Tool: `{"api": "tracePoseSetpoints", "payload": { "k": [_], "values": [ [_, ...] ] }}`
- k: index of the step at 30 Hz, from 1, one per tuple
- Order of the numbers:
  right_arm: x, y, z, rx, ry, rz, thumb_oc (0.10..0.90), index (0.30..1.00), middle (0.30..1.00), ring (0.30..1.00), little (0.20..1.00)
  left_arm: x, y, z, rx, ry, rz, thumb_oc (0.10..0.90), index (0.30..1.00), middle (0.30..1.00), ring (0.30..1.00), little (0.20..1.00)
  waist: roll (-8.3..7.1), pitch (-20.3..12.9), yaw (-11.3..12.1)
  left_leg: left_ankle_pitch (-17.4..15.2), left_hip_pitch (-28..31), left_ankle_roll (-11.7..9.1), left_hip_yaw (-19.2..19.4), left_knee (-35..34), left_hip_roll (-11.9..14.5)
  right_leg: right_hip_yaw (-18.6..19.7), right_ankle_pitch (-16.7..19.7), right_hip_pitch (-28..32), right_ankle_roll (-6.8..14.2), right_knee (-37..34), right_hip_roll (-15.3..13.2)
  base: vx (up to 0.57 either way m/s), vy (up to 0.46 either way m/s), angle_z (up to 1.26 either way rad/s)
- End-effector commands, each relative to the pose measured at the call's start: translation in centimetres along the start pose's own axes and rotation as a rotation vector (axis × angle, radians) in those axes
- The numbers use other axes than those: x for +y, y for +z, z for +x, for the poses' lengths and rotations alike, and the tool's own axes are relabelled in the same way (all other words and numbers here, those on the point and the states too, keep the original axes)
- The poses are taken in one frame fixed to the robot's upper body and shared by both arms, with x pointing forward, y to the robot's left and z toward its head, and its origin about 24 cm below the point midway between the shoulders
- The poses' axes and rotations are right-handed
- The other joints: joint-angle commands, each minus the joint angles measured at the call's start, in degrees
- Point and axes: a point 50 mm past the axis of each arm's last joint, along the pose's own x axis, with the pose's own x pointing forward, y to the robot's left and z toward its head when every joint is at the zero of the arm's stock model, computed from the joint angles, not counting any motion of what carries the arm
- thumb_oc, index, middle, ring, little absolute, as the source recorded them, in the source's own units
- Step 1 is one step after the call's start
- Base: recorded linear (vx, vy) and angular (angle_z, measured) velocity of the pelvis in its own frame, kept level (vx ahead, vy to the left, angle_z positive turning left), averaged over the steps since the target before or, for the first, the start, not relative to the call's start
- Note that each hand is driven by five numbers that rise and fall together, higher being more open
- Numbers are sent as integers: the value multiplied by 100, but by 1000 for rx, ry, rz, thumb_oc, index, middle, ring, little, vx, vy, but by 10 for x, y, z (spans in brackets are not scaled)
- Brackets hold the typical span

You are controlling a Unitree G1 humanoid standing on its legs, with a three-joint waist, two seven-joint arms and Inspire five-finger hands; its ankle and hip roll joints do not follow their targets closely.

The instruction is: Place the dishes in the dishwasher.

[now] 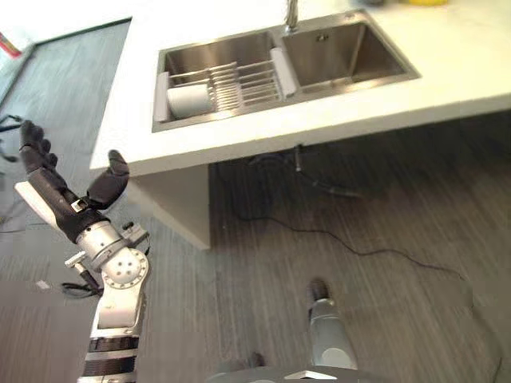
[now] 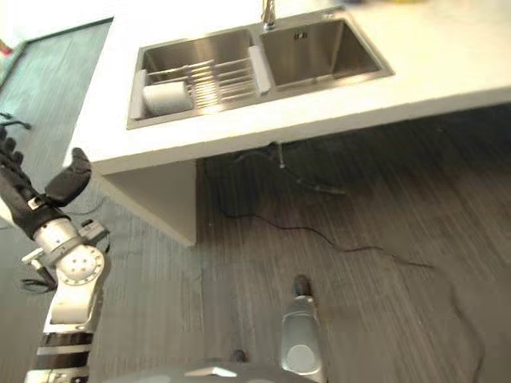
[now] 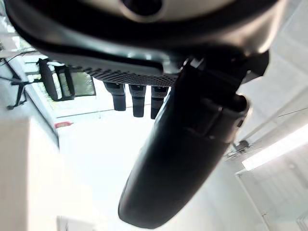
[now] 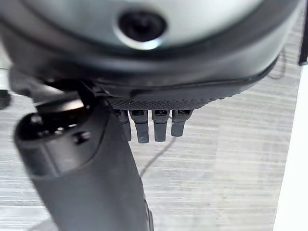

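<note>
A white cup [image 1: 189, 99] lies on its side in a wire dish rack [image 1: 239, 81] that spans the left basin of a steel double sink [image 1: 162, 59]. My left hand [image 1: 52, 187] is raised beside the counter's left corner, well short of the sink. It is open and holds nothing, its fingers [image 3: 137, 98] straight and its thumb [image 3: 183, 159] spread away from them. My right hand [image 1: 318, 289] hangs low over the floor in front of the counter. It is open too, and its straight fingers [image 4: 154, 125] point down at the grey planks.
The white counter [image 1: 447, 56] runs across the top of the view, with a tap [image 1: 291, 14] behind the bare right basin [image 1: 343, 52]. A white side panel [image 1: 180, 199] holds up its left end. A thin dark cable [image 1: 335, 235] trails across the wood-grain floor below.
</note>
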Motion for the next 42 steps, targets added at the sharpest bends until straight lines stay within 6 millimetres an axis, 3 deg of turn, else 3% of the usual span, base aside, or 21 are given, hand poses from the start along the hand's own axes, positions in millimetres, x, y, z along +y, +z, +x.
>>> {"api": "tracePoseSetpoints", "payload": {
  "k": [1,2,4,5,6,7,9,13,14,15,19,23,26,31,34,36,37,40,41,42],
  "values": [
    [-18,38,0,-213,-47,-33,800,900,900,900,900,-4,42,27,-254,-44,-53,800,900,900,900,900,-277,-446,81,894,-450,-320,161,-861,165,-64,427,1534,290,-2197,5,260,-262,1],
    [-26,44,-2,-245,-59,-43,800,900,900,900,900,0,41,32,-249,-35,-29,800,900,900,900,900,-174,-451,87,1083,-355,-396,160,-861,316,-74,313,1678,193,-2228,163,219,-233,4],
    [-28,44,-2,-246,-64,-46,800,900,900,900,900,0,38,32,-233,-33,-39,800,900,900,900,900,-152,-420,112,1196,-347,-421,165,-764,341,-85,258,1728,169,-2228,187,120,-156,6],
    [-50,80,5,-322,-102,-29,800,900,900,900,900,3,37,35,-213,-18,-31,800,900,900,900,900,-142,-349,230,1308,-591,-470,124,-154,359,-155,203,1814,106,-2228,193,76,-129,-9],
    [-44,86,8,-337,-92,-45,800,900,900,900,900,-3,36,35,-187,-32,-54,800,900,900,900,900,-128,-293,308,1507,-773,-560,167,314,368,-237,122,1903,61,-2228,173,167,-274,-6],
    [-54,89,12,-316,-149,-30,800,900,900,900,900,-17,39,38,-194,-63,-92,800,900,900,900,900,-170,-146,383,1739,-1244,-643,250,1281,368,-360,5,2100,-21,-2228,79,146,-205,16],
    [-59,91,13,-306,-180,-18,800,900,900,900,900,-17,48,38,-232,-62,-103,800,900,900,900,900,-211,-83,442,1712,-1429,-628,262,1595,255,-408,-31,2164,-75,-2228,38,121,-165,52],
    [-62,81,15,-247,-214,54,800,900,900,900,900,-15,50,36,-244,-64,-88,800,900,900,900,900,-171,-139,499,1608,-1622,-510,579,947,303,-508,-167,2311,-93,-2228,15,205,4,56],
    [-59,76,15,-236,-203,53,800,900,900,900,900,-14,56,38,-278,-65,-67,800,900,900,900,900,-103,-230,514,1564,-1483,-503,845,-100,532,-583,-261,2376,28,-2228,-21,321,175,28],
    [-59,76,14,-240,-201,31,800,900,900,900,900,-12,59,42,-291,-26,-40,800,900,900,900,900,-14,-258,551,1896,-1458,-570,804,-768,702,-585,-319,2442,125,-2228,-14,358,200,6],
    [-55,78,16,-238,-199,22,800,900,900,900,900,-9,61,41,-313,-19,-20,800,900,900,900,900,46,-423,501,1770,-1218,-556,724,-861,706,-663,-359,2520,150,-2228,3,160,68,-40],
    [-65,103,15,-311,-278,-162,800,900,900,900,900,-13,75,39,-388,-85,34,800,900,900,900,900,-92,-628,563,1485,-948,-462,903,-861,574,-745,-323,2650,253,-2228,-173,125,118,2],
    [-72,119,13,-352,-321,-185,800,900,900,900,900,-13,82,39,-416,-117,44,800,900,900,900,900,-210,-694,621,1366,-904,-387,888,-861,464,-756,-257,2706,331,-2228,-299,68,102,11],
    [-81,125,15,-336,-365,-158,800,900,900,900,900,-17,95,42,-478,-166,74,800,900,900,900,900,-344,-682,694,1191,-828,-191,844,-861,223,-785,-131,2779,446,-1927,-516,57,145,9],
    [-88,130,13,-348,-390,-132,800,900,900,900,900,-18,112,49,-570,-217,141,800,900,900,900,900,-332,-538,679,1148,-773,14,630,-861,32,-540,252,2193,596,-448,-521,36,187,13],
    [-88,130,13,-349,-390,-132,800,900,900,900,900,-18,112,49,-570,-217,141,800,900,900,900,900,-335,-541,683,1148,-777,14,634,-861,30,-534,245,2180,596,-435,-524,19,94,16],
    [-89,129,13,-351,-390,-119,800,900,900,900,900,-21,117,49,-591,-261,154,800,900,900,900,900,-220,-466,592,1117,-761,86,400,-861,3,-172,131,1878,543,140,-153,71,196,29],
    [-88,127,14,-337,-378,-123,800,900,900,900,900,-24,120,48,-615,-310,167,800,900,900,900,900,-164,-478,508,1022,-642,106,245,-861,-111,-154,-385,1712,269,-488,222,159,118,45],
    [-84,125,15,-328,-355,-154,800,900,900,900,900,-30,121,49,-606,-355,165,800,900,900,900,900,-196,-444,513,959,-568,77,246,-861,-124,-509,-140,1616,244,-1382,0,164,-46,38],
    [-78,121,18,-305,-332,-178,800,900,900,900,900,-32,120,47,-610,-372,177,800,900,900,900,900,-189,-455,508,978,-556,70,197,-861,-118,-483,-109,1811,254,-1509,-3,140,-61,14]
  ]
}}
